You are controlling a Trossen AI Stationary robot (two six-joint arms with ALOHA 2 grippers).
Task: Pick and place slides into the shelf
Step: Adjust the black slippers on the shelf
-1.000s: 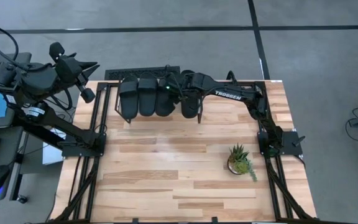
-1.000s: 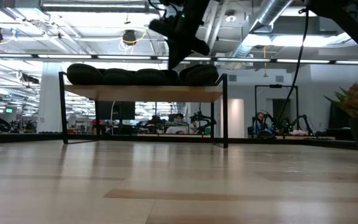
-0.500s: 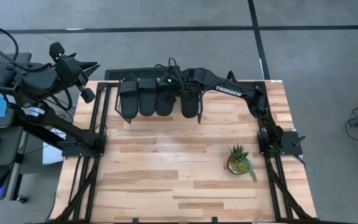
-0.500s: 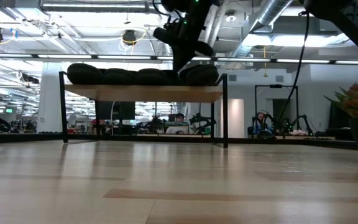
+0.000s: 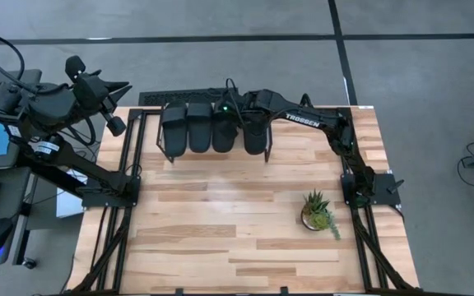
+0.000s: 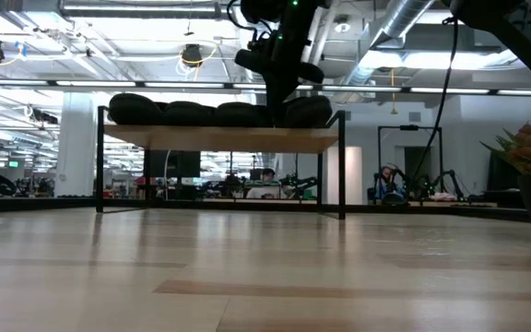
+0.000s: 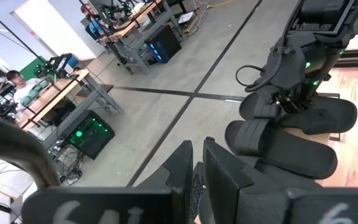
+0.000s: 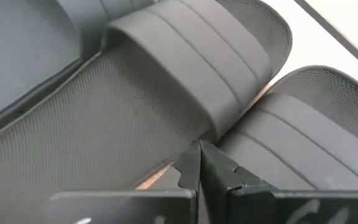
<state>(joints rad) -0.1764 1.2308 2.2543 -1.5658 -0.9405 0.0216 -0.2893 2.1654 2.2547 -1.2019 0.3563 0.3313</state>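
Four black slides [image 5: 212, 127] lie side by side, soles down, on the shelf [image 6: 219, 138], a low wood-topped rack on thin black legs at the table's far edge. In the low view the slides [image 6: 215, 112] form a dark row on the plank. My right gripper [image 5: 234, 115] reaches over the shelf from the right and is shut, its tips [image 8: 199, 149] pointing down between the two rightmost slides. My left gripper [image 5: 118, 89] waits shut off the table's far left corner, and its wrist view sees the slides [image 7: 291, 143] from afar. My right gripper comes from above, slanting down, with its shut fingertips [image 8: 191, 163] in the narrow gap between two slides. They stand against the inner side edge of one slide [image 8: 213, 127] and that of its neighbour [image 8: 260, 115]. Both slides lie flat on the shelf's plank.
A small potted plant [image 5: 318, 211] stands on the table's right side, well in front of the shelf. A black grid mat [image 5: 183, 96] lies on the floor beyond the far edge. Black frame rails run along the table's left and right edges.
My right gripper has moved toward the far edge. The rightmost slide, which lay askew, has turned in line with the others. The shelf with its slides has slid a little toward the table's right.
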